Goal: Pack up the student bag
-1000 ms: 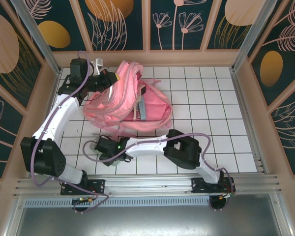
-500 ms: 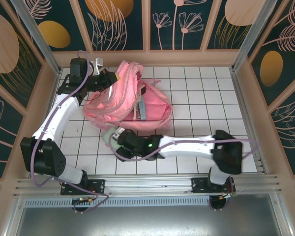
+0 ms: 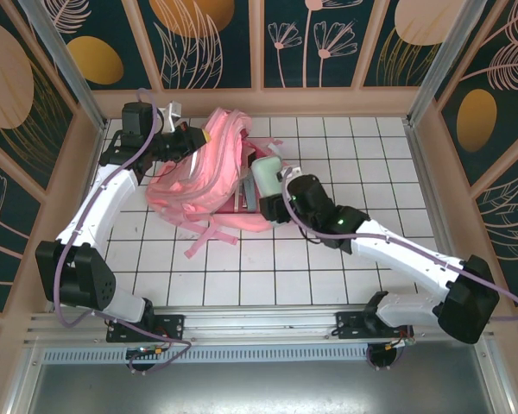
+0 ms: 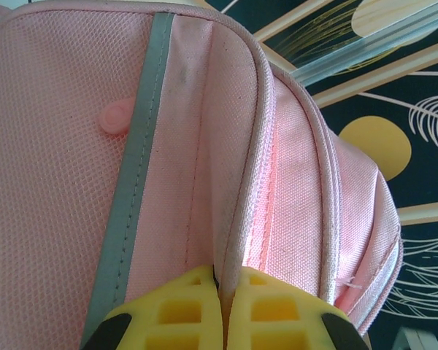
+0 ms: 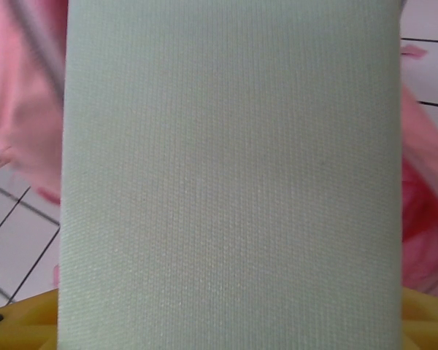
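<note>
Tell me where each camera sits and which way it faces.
Top external: above and behind, facing down on the table; left arm and right arm show.
Left wrist: facing the backpack close; left gripper pinches its seam.
Right wrist: facing the pale green case the right gripper holds.
Shared: all see the backpack.

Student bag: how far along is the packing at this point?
Done: the student bag is open, its rim pinched up by the left gripper. In hand: the right gripper holds a pale green case at the opening. Left: getting it inside and releasing.
</note>
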Controlling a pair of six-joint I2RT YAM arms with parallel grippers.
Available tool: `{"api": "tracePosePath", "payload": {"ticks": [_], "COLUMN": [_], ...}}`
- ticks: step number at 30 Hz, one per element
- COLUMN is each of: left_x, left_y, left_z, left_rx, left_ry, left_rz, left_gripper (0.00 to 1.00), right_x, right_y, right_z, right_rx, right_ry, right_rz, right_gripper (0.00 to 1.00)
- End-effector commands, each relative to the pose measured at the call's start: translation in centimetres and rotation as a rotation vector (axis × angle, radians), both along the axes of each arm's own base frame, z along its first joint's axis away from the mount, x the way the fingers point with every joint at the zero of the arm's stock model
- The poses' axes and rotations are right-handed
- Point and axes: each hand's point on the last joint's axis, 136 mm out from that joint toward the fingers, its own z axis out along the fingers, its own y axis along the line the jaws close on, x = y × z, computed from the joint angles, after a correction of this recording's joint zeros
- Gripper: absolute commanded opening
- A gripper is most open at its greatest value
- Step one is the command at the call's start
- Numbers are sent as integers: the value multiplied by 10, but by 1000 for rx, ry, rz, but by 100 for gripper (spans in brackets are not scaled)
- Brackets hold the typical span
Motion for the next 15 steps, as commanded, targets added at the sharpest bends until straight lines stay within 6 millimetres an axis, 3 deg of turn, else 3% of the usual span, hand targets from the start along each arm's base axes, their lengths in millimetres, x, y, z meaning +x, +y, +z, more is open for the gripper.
{"api": "tracePosePath", "payload": {"ticks": [1, 9, 15], "left_x": [-11, -18, -26], "left_y": [-4, -8, -13], "left_z": [65, 74, 78], "left_rx": [-57, -81, -95], "left_ry": [-195, -213, -222], "left_rz": [-72, -100, -128], "left_gripper": [0, 0, 0], "right_x": [14, 48, 90], "right_y": [5, 63, 105], "right_z": [-5, -14, -17], "right_rx": [47, 65, 85], "right_ry": [66, 152, 205], "right_rz": [33, 158, 157], "right_gripper": [56, 58, 62]}}
